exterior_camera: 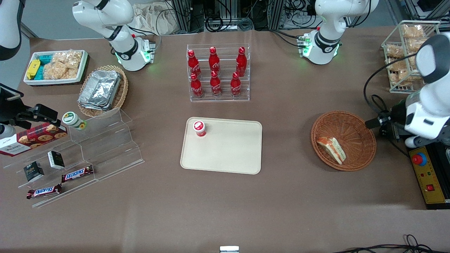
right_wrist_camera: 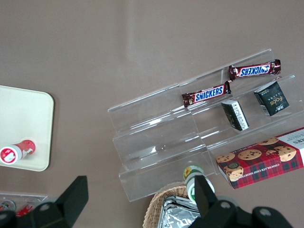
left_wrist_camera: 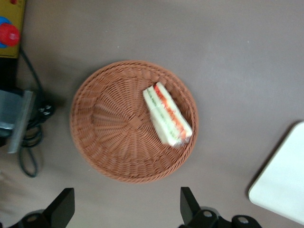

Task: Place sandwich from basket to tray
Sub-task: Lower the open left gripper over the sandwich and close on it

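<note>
I am holding my pincer (left_wrist_camera: 127,209) wide and empty above the basket (left_wrist_camera: 104,142), where the sandwich (left_wrist_camera: 167,114) is lying against the sloping wall, so a careless descent risks squashing its soft bread.

Legible markings:

- "SNICKERS" is printed in blue letters on white on two brown chocolate bars (right_wrist_camera: 207,94) (right_wrist_camera: 253,70). Both lie on the steps of the clear acrylic riser (right_wrist_camera: 161,142), the second at 2 o'clock from the first.
- "WALKERS" appears on the white end panel of the red tartan cookie box (exterior_camera: 31,138).
- White script resembling the Coca-Cola logo runs down the red bottles (exterior_camera: 215,83) in the clear rack; it cannot be read letter by letter.
- The small dark cartons (right_wrist_camera: 271,98) carry white lettering that is not readable with certainty.
</note>
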Available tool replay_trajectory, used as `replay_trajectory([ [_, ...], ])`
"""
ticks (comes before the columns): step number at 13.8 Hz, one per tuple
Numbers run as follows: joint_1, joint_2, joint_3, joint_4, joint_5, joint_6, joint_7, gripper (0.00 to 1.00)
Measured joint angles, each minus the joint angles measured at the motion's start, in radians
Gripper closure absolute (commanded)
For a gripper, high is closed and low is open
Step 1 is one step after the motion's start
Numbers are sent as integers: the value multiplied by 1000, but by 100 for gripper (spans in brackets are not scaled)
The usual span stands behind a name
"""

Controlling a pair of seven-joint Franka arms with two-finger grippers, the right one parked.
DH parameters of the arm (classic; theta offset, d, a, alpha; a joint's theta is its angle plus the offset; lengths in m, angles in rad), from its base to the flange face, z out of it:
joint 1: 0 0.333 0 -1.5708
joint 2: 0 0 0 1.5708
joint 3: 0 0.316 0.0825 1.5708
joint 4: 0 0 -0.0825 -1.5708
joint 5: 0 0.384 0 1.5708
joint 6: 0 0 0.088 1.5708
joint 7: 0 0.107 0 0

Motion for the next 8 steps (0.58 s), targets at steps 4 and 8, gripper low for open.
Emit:
replay_trajectory([
  [4, -1, 128, -36, -23, 38, 111, -173, 0],
  [8, -2, 203, -67, -96, 95, 243, -331, 0],
])
